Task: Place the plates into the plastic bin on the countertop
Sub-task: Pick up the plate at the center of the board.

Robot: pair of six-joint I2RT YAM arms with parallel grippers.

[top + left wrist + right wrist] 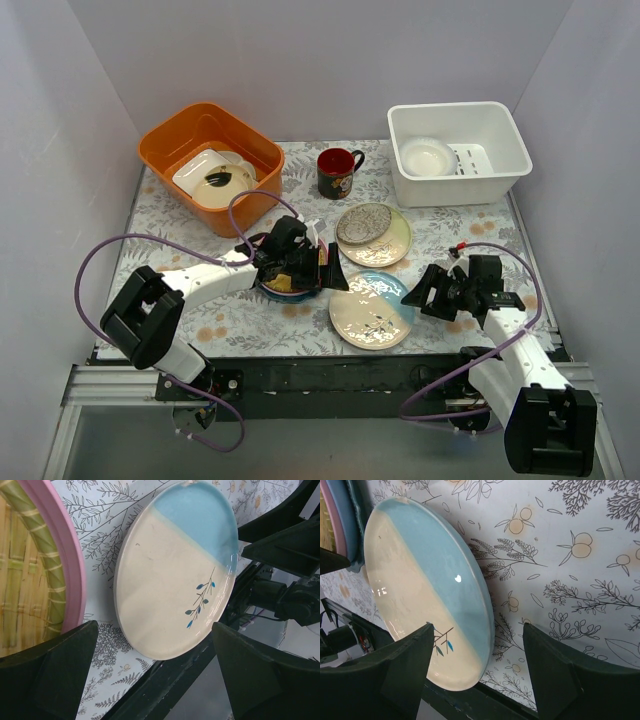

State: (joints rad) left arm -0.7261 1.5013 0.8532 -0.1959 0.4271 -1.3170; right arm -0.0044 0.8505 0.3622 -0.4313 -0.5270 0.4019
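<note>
Right gripper (479, 626), jaws apart, straddles the right rim of the cream-blue plate (365, 315) on the countertop (580, 580).

In the right wrist view one finger (395, 675) hangs over the plate's face and the other (570, 675) over the printed cloth just outside the rim; whether either touches cannot be told. Left gripper (154, 627) gapes wide with nothing between its fingers, above the left part of that plate, beside a stack, where a yellow woven plate (20, 580) sits on a pink one (67, 555). Behind, a grey plate (363, 222) lies on a cream plate (395, 245). The bin (480, 125) stands at the far right, a white plate (428, 157) inside; a mug (338, 172) and an orange tub (165, 140) are to its left.
</note>
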